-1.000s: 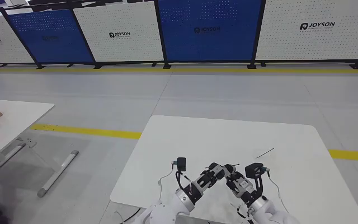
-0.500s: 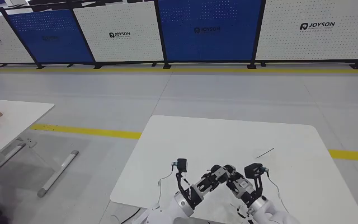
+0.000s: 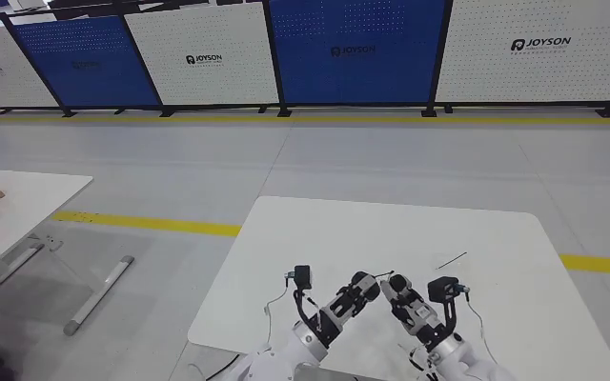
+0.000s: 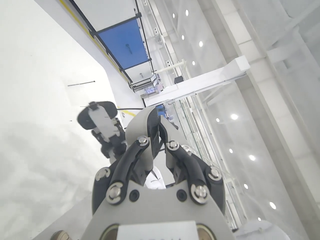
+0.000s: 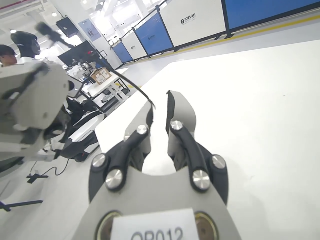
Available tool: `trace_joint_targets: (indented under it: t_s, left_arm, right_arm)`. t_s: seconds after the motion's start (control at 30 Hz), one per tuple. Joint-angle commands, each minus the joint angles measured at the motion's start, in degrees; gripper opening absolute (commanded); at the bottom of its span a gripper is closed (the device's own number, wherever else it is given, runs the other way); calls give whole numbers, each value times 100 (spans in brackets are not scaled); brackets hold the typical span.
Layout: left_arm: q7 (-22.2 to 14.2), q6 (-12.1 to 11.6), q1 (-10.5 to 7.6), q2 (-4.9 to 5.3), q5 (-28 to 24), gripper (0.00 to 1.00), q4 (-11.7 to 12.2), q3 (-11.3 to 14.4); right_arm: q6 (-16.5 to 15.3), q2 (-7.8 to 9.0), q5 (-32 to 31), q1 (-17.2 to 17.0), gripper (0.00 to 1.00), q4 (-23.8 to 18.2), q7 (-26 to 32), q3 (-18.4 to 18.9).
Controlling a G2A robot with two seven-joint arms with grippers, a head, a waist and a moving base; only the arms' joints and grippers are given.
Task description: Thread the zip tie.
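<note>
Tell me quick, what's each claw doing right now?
Left gripper: closed; what it grips, if anything, cannot be told.
Right gripper: open, with a black zip tie ending at its tip.

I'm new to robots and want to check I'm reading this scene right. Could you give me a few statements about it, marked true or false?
1. A zip tie lies loose on the table. True.
2. The table is black. False: it is white.
3. The right gripper is open. True.
4. The two grippers are at opposite ends of the table. False: the left gripper and the right gripper are close together near the table's near edge.
5. The panels behind the table are red. False: they are blue and white.
</note>
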Motion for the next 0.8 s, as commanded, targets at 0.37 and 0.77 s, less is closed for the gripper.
trace_joint_targets:
  t_s: [0.37, 0.77]
  left_arm:
    - [510, 260, -406, -86, -1062, 0, 936, -374]
    - [885, 15, -379, -128, -1717, 0, 1413, -685]
  right_arm:
    - [-98, 178, 945, -679, 100, -670, -652, 1076]
    - [-98, 363, 1740, -1329, 100, -1073, -1231, 2113]
